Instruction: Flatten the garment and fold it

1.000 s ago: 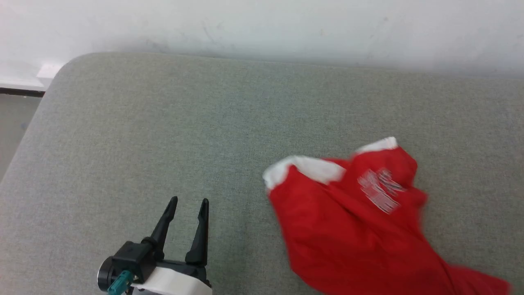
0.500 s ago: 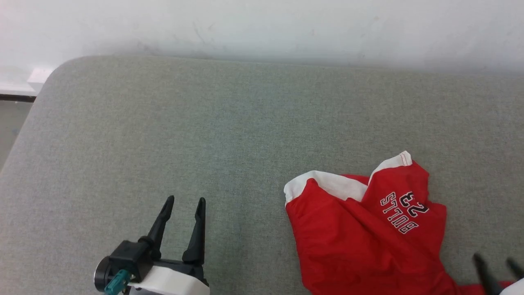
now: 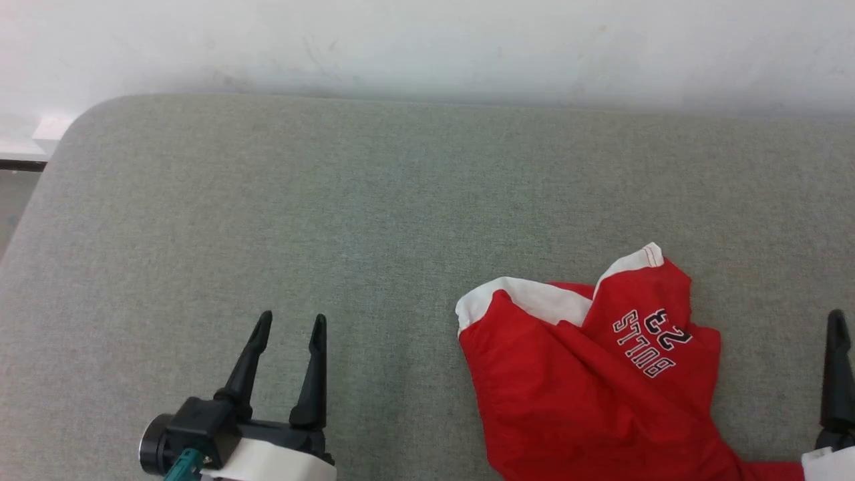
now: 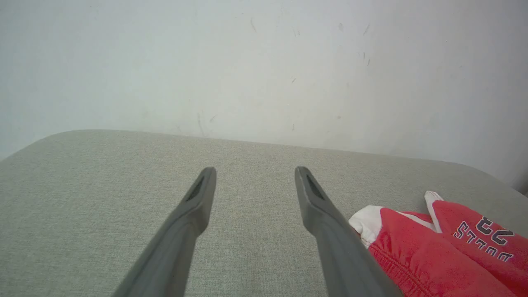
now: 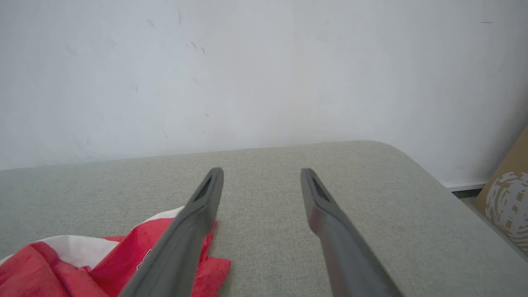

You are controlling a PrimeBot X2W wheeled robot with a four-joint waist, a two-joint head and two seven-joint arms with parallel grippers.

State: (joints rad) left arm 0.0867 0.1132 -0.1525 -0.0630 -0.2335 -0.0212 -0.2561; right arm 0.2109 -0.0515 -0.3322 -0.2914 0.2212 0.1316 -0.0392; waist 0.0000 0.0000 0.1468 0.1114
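- Nearest, by the surface's near edge, the left gripper (image 3: 292,316) with two long dark fingers hovers over bare cushion, fingers spread and empty. The right gripper (image 5: 262,170) is likewise spread, gripping nothing, just beside the garment's right side.
- Between them, right of the surface's middle, the bright red soft shorts (image 3: 588,394) with white trim and "BULLS 23" print lie crumpled, one leg lapped over the other.
- To flatten well, I judge each gripper should pinch one layer at an outer edge. The white hem corner (image 3: 467,304) suits the left. They should then draw apart low over the grey-green woven cushion surface (image 3: 334,200).
- The left wrist view shows the shorts' puckered stitched edge (image 4: 392,264), which is unclear from the head. The right wrist view adds a tan patterned box (image 5: 505,198) beyond the surface's right edge.
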